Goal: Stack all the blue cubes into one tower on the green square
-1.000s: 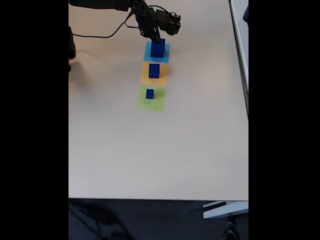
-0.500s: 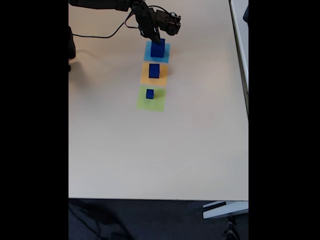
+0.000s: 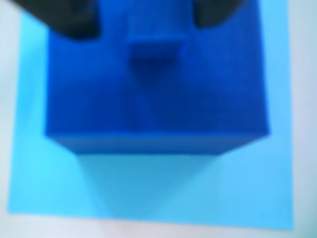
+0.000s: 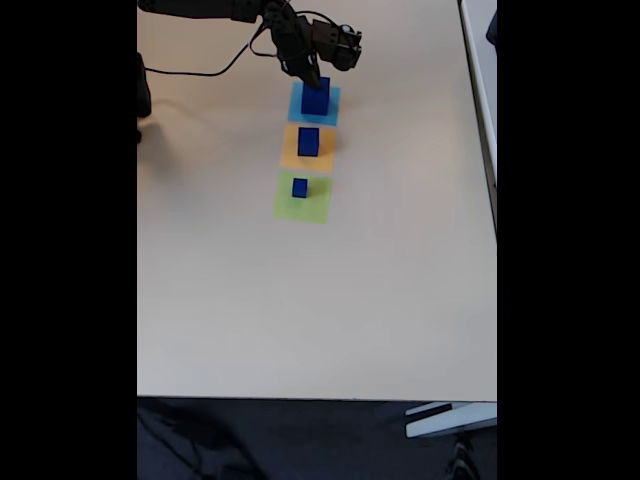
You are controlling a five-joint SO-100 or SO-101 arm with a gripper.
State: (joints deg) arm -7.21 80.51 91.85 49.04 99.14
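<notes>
Wrist view: a big blue cube point(image 3: 153, 79) fills mid-frame on the light-blue square point(image 3: 148, 188); two dark fingertips point(image 3: 74, 22) overlap its top corners. Whether they grip it is unclear.

Fixed view: the gripper point(image 4: 308, 76) sits at top centre over that cube point(image 4: 315, 97). Below, a mid cube point(image 4: 308, 141) rests on the orange square point(image 4: 292, 155), a small cube point(image 4: 300, 187) on the green square point(image 4: 302, 205). A cable point(image 4: 200, 70) trails upper left.

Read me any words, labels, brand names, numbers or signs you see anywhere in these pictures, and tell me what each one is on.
None: no text can be read anywhere.
The blue cubes, the light-blue square, the orange square and the green square are plain.
The table bears no markings.
</notes>
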